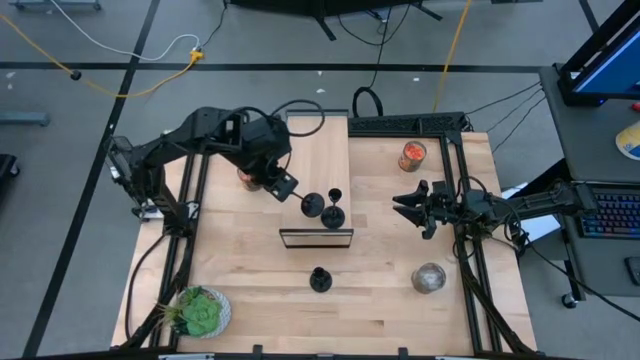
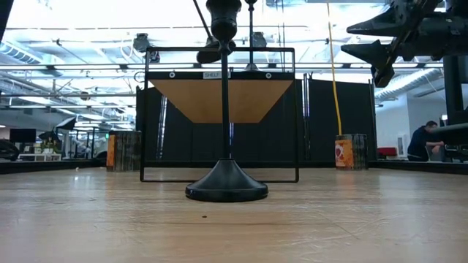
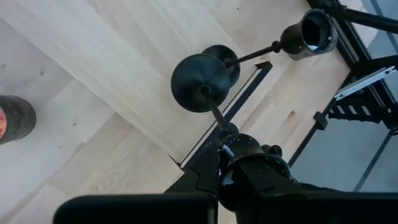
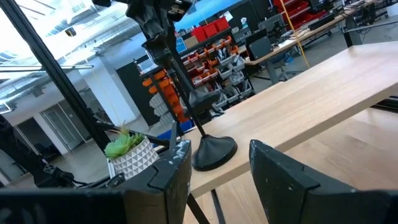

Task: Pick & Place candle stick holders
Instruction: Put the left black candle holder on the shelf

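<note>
The left gripper [image 1: 283, 186] pinches one candle stick holder [image 1: 311, 205] by its cup end, tilted over the raised shelf [image 1: 318, 150] just beside a second holder [image 1: 333, 214]; it could knock that one over or slip from the jaws. A third holder [image 1: 320, 280] stands on the pale wooden tabletop [image 1: 380, 300], and the right gripper [image 1: 410, 207] waits with jaws spread in a workshop-like room.
</note>
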Controlling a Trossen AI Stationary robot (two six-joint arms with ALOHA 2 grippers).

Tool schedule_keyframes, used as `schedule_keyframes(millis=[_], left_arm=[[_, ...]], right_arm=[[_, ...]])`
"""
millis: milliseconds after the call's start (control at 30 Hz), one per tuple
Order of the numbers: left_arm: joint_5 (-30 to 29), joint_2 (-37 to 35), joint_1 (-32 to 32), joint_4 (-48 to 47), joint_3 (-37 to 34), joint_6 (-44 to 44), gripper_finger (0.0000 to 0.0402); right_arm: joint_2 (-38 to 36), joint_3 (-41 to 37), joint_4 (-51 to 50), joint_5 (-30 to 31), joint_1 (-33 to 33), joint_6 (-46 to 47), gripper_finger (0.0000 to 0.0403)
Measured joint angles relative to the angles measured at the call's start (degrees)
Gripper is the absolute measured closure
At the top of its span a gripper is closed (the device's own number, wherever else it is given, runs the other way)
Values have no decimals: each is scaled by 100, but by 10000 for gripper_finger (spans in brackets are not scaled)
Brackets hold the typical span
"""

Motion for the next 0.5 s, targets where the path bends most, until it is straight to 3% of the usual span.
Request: schedule_keyframes(millis=[500], left_arm=[[104,30,-52,-2,-533,-134,387]], right_arm=[[0,0,-47,-11,0,0,245]])
